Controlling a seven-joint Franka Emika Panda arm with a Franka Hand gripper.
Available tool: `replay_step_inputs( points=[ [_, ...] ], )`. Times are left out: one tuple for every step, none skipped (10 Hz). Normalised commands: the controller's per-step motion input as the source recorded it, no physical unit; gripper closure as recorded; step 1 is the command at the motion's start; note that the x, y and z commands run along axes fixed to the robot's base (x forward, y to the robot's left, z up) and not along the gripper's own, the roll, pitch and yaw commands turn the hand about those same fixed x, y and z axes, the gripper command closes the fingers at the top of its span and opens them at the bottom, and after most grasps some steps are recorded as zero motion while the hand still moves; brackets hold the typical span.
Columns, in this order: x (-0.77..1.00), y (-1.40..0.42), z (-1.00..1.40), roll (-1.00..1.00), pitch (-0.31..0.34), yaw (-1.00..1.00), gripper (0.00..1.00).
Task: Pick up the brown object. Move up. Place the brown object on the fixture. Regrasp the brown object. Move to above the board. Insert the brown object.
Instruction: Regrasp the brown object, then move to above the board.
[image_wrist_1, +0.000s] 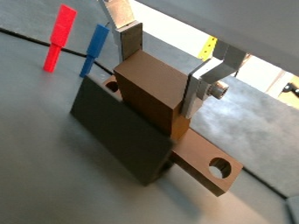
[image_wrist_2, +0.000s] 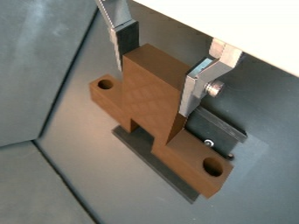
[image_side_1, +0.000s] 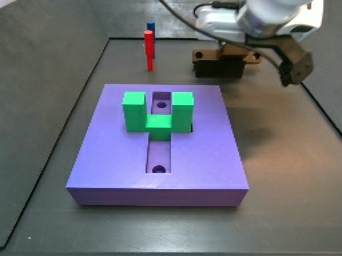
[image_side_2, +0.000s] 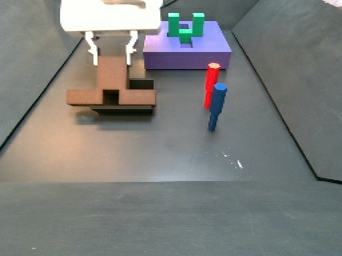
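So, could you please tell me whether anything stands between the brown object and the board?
Nothing visible does. The brown object sits on the fixture within the claw; bare floor leads to the board.

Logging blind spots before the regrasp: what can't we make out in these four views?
- Contact between the tool pads and the brown piece: wrist views show the plates flanking its raised block, but the touch lines are hidden.
- The fixture: mostly covered by the brown piece in the second wrist view.
- In a side view, the arm hides much of the brown piece.
- Board: far off in the second side view, its holes too small to tell there.
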Motion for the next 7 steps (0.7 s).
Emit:
replay_step_inputs(
  points=[
    [0.00, 0.00, 0.00, 0.00, 0.000, 0.00, 1.00],
    [0.00, 0.00, 1.40, 0.00, 0.000, 0.00, 1.00],
    [-0.01, -0.04, 1.40, 0.00, -0.001, -0.10, 1.00],
    [-0.04, -0.05, 1.40, -0.04, 0.003, -0.11, 1.00],
    [-0.04, -0.02, 1.40, -0.02, 0.023, -0.07, 1.00],
    [-0.03, -0.03, 1.40, -0.02, 0.080, -0.05, 1.00],
    [-0.02, -0.04, 1.40, 0.00, 0.095, -0.03, 1.00]
  ],
)
